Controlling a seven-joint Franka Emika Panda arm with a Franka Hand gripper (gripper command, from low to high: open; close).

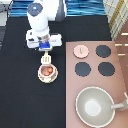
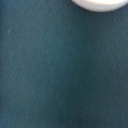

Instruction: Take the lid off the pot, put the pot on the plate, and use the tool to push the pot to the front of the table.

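**Status of work**

1. The table (image 1: 20, 95) carries all items. A stove panel (image 1: 120, 75) covers its corner at the exterior view's bottom right, and a large grey sink basin with a tap is set in that panel. Neither belongs to the task.
2. The gripper (image 1: 45, 48) hangs over the table, on the side of the pot towards the exterior view's top edge. It appears clamped on the handle of the tool (image 1: 46, 58), whose pale head points down the view towards the pot.
3. The plate (image 1: 39, 76) lies on the table about midway between its top and bottom edges in the exterior view, near the stove panel's left border but apart from it.
4. The pot (image 1: 47, 72) sits on the plate, uncovered, with its reddish contents showing.
5. The lid (image 1: 80, 50) rests on the stove panel near its top-left corner, well apart from the pot.

**Step in hand**

Lid removal and pot placement read as complete. The push with the tool is judged to be the current step: the tool head is at or just touching the pot's rim.

**Requirement**

The push calls for the head centred behind the pot and a straight line, so that pot and plate do not twist aside.
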